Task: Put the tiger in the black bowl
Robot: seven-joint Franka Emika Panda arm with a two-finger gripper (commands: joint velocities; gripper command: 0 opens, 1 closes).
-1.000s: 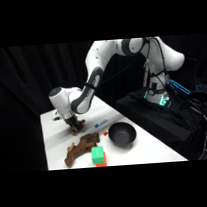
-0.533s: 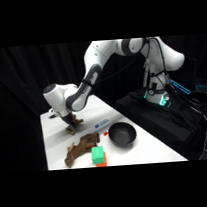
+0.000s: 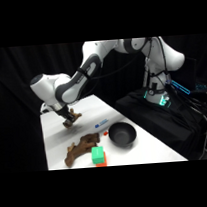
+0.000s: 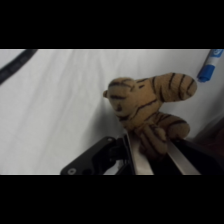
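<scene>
The tiger (image 4: 150, 112) is pinched between the two fingers (image 4: 141, 161) of the gripper (image 3: 69, 119), which close on its lower body; its striped head and back project beyond the fingertips. In the side view the tiger (image 3: 72, 116) hangs clear of the white table (image 3: 58, 134), above the table's far left part. Nearest the front edge stands a green block (image 3: 98, 154), just beside a long dark brown figure (image 3: 80, 146). The black bowl (image 3: 123, 135) sits toward the right edge, well apart from the tiger. A blue marker (image 3: 101, 124) lies behind and left of the bowl.
</scene>
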